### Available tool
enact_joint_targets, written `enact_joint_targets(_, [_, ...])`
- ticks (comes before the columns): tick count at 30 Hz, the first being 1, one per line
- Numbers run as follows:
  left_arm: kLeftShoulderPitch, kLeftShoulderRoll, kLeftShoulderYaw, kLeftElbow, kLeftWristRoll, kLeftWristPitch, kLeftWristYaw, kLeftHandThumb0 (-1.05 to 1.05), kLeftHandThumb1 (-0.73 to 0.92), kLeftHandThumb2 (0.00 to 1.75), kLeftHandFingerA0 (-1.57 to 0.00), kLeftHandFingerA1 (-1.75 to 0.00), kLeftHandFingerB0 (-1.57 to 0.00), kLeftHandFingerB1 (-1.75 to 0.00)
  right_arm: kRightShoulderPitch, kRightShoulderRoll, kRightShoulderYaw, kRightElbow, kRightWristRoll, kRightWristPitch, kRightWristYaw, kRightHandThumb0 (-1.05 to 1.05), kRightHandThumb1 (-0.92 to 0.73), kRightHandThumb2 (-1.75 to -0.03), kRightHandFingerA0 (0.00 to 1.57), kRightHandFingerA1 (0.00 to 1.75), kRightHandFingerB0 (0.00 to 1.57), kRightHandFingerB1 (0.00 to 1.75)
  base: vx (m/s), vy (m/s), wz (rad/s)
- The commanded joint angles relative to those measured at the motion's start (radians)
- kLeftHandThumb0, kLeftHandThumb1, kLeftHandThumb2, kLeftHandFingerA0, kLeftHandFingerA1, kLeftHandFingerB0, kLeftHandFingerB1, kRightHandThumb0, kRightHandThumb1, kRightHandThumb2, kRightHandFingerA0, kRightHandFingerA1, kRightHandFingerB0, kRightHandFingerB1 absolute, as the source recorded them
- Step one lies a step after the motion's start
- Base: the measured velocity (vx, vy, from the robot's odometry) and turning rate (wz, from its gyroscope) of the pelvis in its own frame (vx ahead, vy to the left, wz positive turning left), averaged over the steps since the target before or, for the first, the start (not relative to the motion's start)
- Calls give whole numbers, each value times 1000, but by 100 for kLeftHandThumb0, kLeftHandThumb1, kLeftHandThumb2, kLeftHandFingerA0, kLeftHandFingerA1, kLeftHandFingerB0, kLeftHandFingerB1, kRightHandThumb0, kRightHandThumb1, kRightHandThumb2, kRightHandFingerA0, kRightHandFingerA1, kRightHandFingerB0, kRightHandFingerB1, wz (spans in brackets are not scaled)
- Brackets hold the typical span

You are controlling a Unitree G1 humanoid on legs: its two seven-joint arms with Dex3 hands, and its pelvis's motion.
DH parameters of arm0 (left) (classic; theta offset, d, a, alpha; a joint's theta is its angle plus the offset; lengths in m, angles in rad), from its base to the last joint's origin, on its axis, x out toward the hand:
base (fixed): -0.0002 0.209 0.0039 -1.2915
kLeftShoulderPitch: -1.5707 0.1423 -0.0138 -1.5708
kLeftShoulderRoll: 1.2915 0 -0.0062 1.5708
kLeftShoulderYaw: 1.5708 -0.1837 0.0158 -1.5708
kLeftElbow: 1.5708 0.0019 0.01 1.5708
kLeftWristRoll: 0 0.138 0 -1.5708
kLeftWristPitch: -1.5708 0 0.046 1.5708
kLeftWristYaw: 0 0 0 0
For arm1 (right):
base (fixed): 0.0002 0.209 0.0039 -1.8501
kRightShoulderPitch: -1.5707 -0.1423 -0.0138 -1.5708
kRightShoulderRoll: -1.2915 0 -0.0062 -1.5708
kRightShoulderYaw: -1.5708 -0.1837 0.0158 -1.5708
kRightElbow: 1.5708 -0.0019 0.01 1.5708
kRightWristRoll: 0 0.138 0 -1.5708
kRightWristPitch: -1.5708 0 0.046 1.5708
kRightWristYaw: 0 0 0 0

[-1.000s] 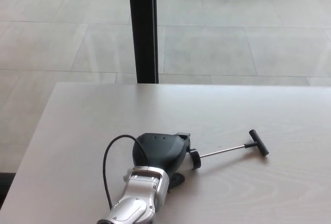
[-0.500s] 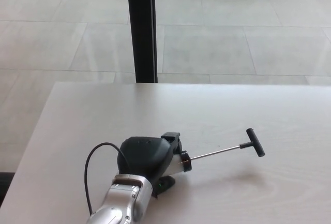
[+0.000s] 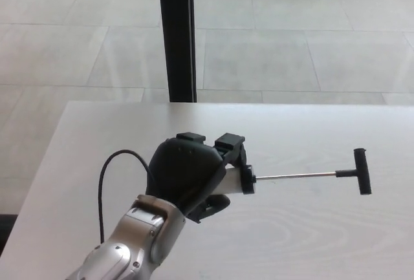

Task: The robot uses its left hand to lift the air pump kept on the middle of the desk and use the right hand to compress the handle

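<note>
Air pump: held above the pale tabletop, lying roughly level, its body wrapped by the left robot hand. Thin metal rod extends from the body toward picture right, fully drawn out, ending in a black T-handle that stands crosswise and hangs free. Left robot hand: black, fingers closed around the pump body, knuckles uppermost; silver forearm rises from the lower left edge, with a black cable looping beside the wrist. Right robot hand: out of view. Background: tiled floor, dark vertical post.
</note>
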Motion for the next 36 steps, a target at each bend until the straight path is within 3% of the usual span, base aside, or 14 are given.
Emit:
enact_joint_targets(1, [-36,46,11,-70,6,-127,-14,-13,61,93,-84,-172,-72,-144,-178,-20,166,-348,5,281,-17,-80,-92,-79,4,33,13,28,0,0,0])
enact_joint_targets(5, [-50,50,14,-2,13,-134,10,-12,51,102,-117,-139,-96,-125,-231,41,288,-440,-45,283,-8,-80,-83,-120,0,37,14,34,0,0,0])
enact_joint_targets(12, [-45,56,55,52,-23,-119,-6,-15,54,106,-90,-175,-74,-151,-232,156,434,-535,-92,294,-34,-92,-92,-78,9,38,16,32,0,0,0])
enact_joint_targets(13, [-49,61,62,71,-16,-118,10,-15,52,111,-90,-175,-75,-151,-231,186,461,-535,-104,291,-43,-78,-75,-118,3,46,11,46,0,0,0])
enact_joint_targets(15, [-56,62,75,92,-26,-135,13,-13,51,112,-87,-174,-76,-149,-226,212,481,-540,-112,296,-53,-88,-91,-78,8,39,14,31,0,0,0])
enact_joint_targets(18, [-66,49,113,115,-53,-141,8,-13,50,114,-89,-175,-77,-151,-220,264,507,-564,-119,349,-80,-84,-83,-121,2,45,13,44,0,0,0])
enact_joint_targets(20, [-83,39,133,127,-52,-135,18,-20,49,115,-120,-140,-98,-125,-209,296,527,-575,-131,356,-86,-88,-92,-86,9,40,14,32,0,0,0])
enact_joint_targets(21, [-93,34,138,137,-45,-140,34,-13,47,120,-89,-175,-79,-154,-206,310,531,-582,-126,367,-85,-81,-83,-116,6,44,10,36,0,0,0])
enact_joint_targets(23, [-111,16,162,134,-62,-115,9,-20,51,122,-86,-171,-76,-150,-198,346,543,-600,-109,392,-80,-86,-92,-85,5,32,14,27,0,0,0])
enact_joint_targets(24, [-116,7,171,127,-63,-102,-1,-19,52,121,-87,-173,-76,-150,-196,360,548,-599,-113,384,-80,-79,-81,-117,5,39,8,32,0,0,0])
enact_joint_targets(25, [-121,3,178,122,-65,-99,-4,-19,53,119,-86,-174,-75,-151,-194,368,556,-598,-128,381,-84,-83,-92,-85,5,33,11,27,0,0,0])
enact_joint_targets(30, [-138,-8,187,107,-46,-90,-11,-18,59,105,-79,-167,-73,-146,-178,392,559,-596,-148,377,-83,-81,-81,-117,4,41,8,32,0,0,0])
enact_joint_targets(34, [-149,-7,184,114,-22,-91,12,-19,55,105,-84,-164,-79,-139,-179,402,557,-584,-156,377,-81,-83,-92,-84,4,32,11,27,0,0,0])
enact_joint_targets(36, [-156,-10,187,118,-18,-90,27,-17,53,105,-91,-168,-82,-135,-183,404,558,-580,-161,399,-84,-81,-82,-118,4,38,8,30,0,0,0])
